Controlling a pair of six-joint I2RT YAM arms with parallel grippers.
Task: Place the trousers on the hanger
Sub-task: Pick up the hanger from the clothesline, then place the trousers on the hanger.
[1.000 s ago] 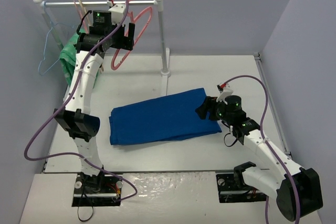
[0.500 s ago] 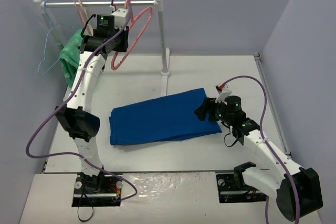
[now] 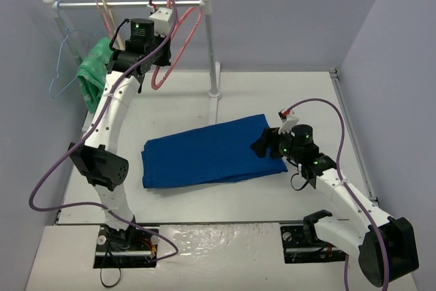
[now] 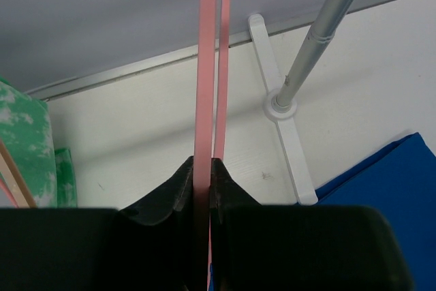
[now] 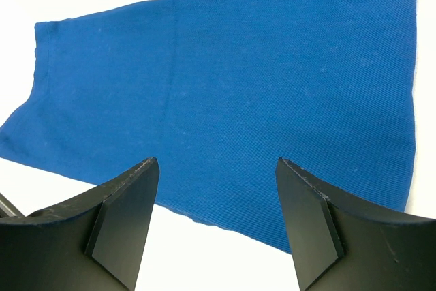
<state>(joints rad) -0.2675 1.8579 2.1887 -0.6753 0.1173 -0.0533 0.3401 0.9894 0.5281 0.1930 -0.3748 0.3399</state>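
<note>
**A:** What's different from a second ago?

**B:** The left end effector (image 4: 202,168) has closed. It was standing wide beside the hanger (image 4: 206,66). Now its jaws pinch the pink rim between them, up near the rail (image 3: 122,5).

**A:** So the hanger is held?

**B:** It looks that way. The wrist view shows the rim clamped with no gap on either side. The hook seems to sit over the rail still, though I can't tell for certain.

**A:** And the trousers?

**B:** The trousers (image 3: 211,151) lie folded flat on the surface (image 3: 286,93) where they were, well apart from the hanger. The right end effector (image 5: 214,163) hangs over their right end with its jaws fairly wide, gripping nothing. It has hardly moved.

**A:** What does that mean for the task?

**B:** I'd say the hanger is now secured, so it can be lifted off the rail and brought to the cloth. Nothing is on the hanger yet, so most of the task remains.
</note>
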